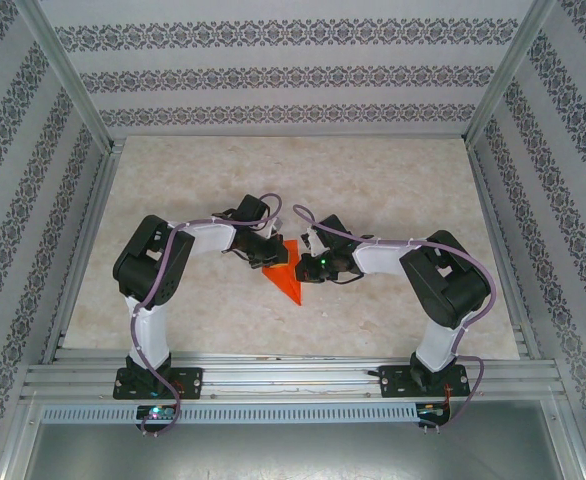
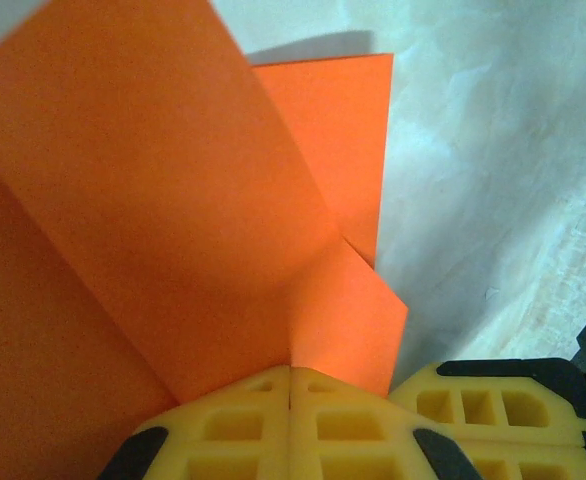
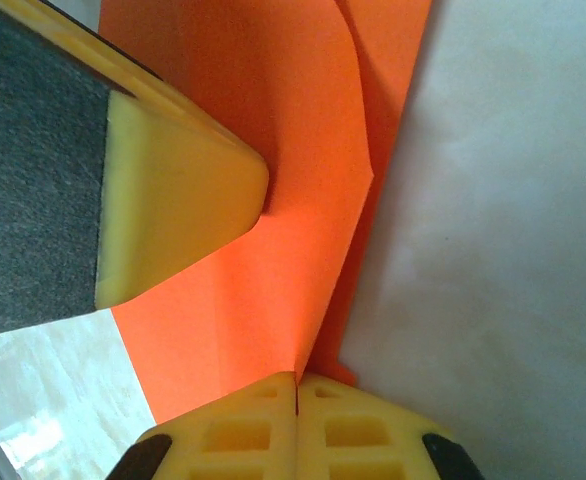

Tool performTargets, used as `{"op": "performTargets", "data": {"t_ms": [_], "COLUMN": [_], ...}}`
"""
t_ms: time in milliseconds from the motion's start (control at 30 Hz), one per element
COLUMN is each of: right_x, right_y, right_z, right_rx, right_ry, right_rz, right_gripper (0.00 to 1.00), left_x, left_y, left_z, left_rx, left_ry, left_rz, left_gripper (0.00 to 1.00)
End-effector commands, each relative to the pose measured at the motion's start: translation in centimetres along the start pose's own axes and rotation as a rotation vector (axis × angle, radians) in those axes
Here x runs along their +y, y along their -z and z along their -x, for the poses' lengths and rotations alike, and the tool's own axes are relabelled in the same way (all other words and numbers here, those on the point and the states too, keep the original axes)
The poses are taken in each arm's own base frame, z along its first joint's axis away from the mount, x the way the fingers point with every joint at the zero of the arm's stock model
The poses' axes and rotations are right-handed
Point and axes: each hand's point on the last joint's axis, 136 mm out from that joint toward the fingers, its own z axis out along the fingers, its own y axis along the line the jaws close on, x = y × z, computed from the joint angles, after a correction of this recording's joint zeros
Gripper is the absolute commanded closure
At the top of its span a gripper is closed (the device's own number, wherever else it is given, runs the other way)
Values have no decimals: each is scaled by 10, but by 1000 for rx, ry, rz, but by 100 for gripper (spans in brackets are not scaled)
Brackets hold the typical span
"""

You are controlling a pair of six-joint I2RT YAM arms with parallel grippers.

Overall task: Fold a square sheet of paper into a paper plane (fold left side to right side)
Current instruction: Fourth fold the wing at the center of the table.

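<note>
The orange paper [image 1: 288, 283] lies mid-table as a folded, pointed shape between both grippers. In the left wrist view the paper [image 2: 173, 200] rises in creased flaps. My left gripper [image 2: 291, 372] is shut on its lower edge, the yellow jaws pressed together on the fold. In the right wrist view the paper [image 3: 273, 280] stands as a long creased strip, and my right gripper [image 3: 296, 380] is shut on its near end. A yellow left finger [image 3: 173, 190] presses the paper from the upper left. From above, the left gripper [image 1: 269, 257] and right gripper [image 1: 303, 268] sit close together.
The pale marbled table [image 1: 393, 190] spreads around the paper. Patterned walls [image 1: 273, 80] with metal posts enclose it on three sides. An aluminium rail [image 1: 293, 375] carries both arm bases along the near edge. Yellow fingers of the right gripper [image 2: 493, 405] sit beside mine.
</note>
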Motion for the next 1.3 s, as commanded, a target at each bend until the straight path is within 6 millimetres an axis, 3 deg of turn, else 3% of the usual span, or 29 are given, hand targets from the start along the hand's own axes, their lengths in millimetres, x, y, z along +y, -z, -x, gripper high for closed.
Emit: {"op": "performTargets", "data": {"t_ms": [0,400,633,867,1000,1133,1267], "right_x": [-34,0,2,1,14,32,44], "right_y": [-4,33,63,85,92,92,77], "right_z": [-22,16,28,26,24,18,9], "right_rx": [63,-66,-151,-211,-230,-215,-167], "right_ry": [-49,-17,-8,-4,-22,-35,-34], "right_rz": [-137,-34,-45,-36,54,147,193], "right_gripper": [98,78,61,54,61,82,100], "left_x": [24,30,31,31,31,31,31], "left_y": [-10,-8,-9,-8,-9,-9,-10], "left_z": [-11,-12,-13,-12,-12,-12,-12], "left_rx": [31,33,35,34,35,39,39], "left_ry": [17,29,33,32,30,33,34], "left_rz": [81,106,108,110,110,109,109], "left_gripper": [96,98,98,98,98,98,98]}}
